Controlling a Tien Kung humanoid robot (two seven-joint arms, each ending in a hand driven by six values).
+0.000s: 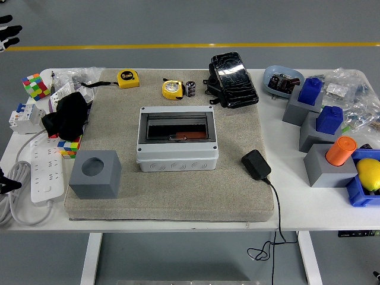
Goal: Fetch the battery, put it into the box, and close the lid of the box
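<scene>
The small black-and-silver battery (190,88) stands upright at the far edge of the beige mat (119,196), just right of a yellow tape measure (172,89). At the mat's middle sits the grey box (176,155); its smoky see-through lid (176,127) lies flat over the opening, and a reddish strip shows through it. Only a black sliver of my left hand (5,181) shows at the picture's left edge, far from both. My right hand is out of the picture.
A grey cube with a round hole (95,174) sits front left, and a black adapter (256,164) with its cable front right. A second yellow tape measure (128,78) and a black wrapped device (234,79) lie at the back. Grey stands with blue blocks (323,119) crowd the right, and a power strip (46,169) the left.
</scene>
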